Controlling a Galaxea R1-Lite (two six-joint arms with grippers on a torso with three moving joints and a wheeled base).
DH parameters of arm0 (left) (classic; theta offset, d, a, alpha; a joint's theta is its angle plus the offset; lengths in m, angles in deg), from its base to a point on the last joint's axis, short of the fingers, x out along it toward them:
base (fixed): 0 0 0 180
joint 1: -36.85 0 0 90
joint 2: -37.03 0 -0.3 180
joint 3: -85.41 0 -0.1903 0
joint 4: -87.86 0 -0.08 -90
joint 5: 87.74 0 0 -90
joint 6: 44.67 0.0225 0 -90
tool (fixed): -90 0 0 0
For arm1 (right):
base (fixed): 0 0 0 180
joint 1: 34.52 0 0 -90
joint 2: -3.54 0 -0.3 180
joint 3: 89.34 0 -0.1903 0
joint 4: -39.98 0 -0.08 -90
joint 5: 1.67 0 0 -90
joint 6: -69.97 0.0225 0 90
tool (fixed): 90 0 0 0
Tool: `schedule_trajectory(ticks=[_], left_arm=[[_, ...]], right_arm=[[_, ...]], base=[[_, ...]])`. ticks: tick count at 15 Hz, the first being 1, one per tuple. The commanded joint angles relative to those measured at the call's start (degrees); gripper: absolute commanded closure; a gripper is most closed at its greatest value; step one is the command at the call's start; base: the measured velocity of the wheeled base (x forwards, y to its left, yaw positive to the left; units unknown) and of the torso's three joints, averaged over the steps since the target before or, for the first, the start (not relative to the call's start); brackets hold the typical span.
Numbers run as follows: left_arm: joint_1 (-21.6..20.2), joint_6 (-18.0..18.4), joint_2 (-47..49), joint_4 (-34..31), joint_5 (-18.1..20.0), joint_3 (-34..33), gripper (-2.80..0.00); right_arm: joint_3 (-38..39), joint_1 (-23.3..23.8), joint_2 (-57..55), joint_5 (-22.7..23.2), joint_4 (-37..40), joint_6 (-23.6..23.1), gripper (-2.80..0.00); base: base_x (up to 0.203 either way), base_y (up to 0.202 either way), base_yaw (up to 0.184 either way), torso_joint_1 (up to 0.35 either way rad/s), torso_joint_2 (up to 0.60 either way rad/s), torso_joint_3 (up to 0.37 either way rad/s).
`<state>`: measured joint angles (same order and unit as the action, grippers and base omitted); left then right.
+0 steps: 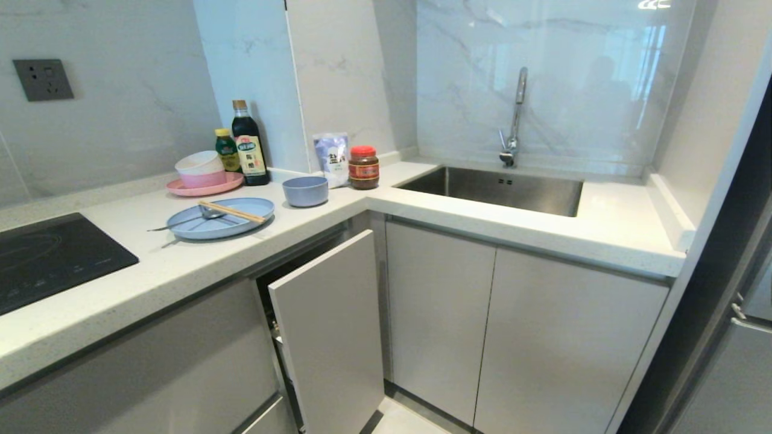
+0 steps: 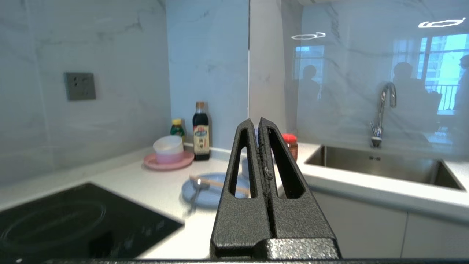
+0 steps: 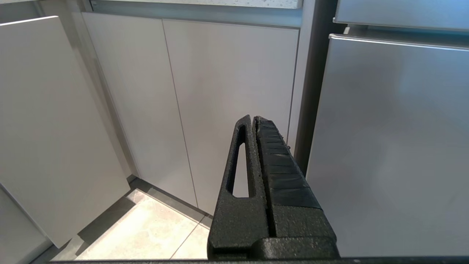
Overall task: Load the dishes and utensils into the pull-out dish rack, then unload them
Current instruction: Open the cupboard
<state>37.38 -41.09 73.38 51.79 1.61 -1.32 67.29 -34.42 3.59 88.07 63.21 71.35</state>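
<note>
The light blue oval plate (image 1: 220,224) lies on the white counter. Across it rest the wooden chopsticks (image 1: 232,211) and the silver spoon (image 1: 202,214). To the plate's right stands the blue-grey bowl (image 1: 305,190). Below the counter the dish rack's pale front panel (image 1: 329,325) juts out from the cabinet line; the wire rack behind it is almost wholly hidden. My left gripper (image 2: 255,124) is shut and empty, raised to counter height and pointing at the plate (image 2: 205,196) from a distance. My right gripper (image 3: 253,119) is shut and empty, low before the cabinet doors. Neither arm shows in the head view.
A black hob (image 1: 54,259) sits at the counter's left. Against the wall stand a pink plate with stacked bowls (image 1: 202,175), two bottles (image 1: 249,144), a bag and a red-lidded jar (image 1: 363,167). The sink (image 1: 500,190) with its tap is right of the corner, and a steel fridge (image 3: 388,146) is at far right.
</note>
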Motion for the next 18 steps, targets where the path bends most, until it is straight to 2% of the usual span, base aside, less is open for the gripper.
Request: schedule_trajectory(ticks=[1,4,8,11,15,18], left_arm=[[0.9,-0.5,15.6,2.7,-0.1,6.2,0.00],[1.9,-2.4,26.2,7.6,-0.2,7.9,0.00],[2.9,-4.2,40.1,8.4,0.1,10.4,0.00],[7.2,-3.6,48.0,3.6,-0.1,15.4,0.00],[10.7,-3.6,55.8,-7.6,-1.0,21.9,0.00],[12.4,-3.4,61.1,-8.6,-2.3,22.7,0.00]], right_arm=[[0.1,0.0,0.1,0.0,0.0,0.0,0.00],[0.1,0.0,0.2,0.0,0.0,0.0,0.00],[0.1,0.0,0.2,0.0,0.0,0.0,0.00],[0.1,0.0,0.1,0.0,0.0,0.0,0.00],[0.1,0.0,0.2,0.0,0.0,0.0,0.00],[0.1,0.0,0.1,0.0,0.0,0.0,0.00]], base=[[0.000,0.000,0.000,0.000,0.00,0.000],[0.000,0.000,0.000,0.000,0.00,0.000],[0.000,0.000,0.000,0.000,0.00,0.000],[0.000,0.000,0.000,0.000,0.00,0.000],[0.000,0.000,0.000,0.000,0.00,0.000],[0.000,0.000,0.000,0.000,0.00,0.000]])
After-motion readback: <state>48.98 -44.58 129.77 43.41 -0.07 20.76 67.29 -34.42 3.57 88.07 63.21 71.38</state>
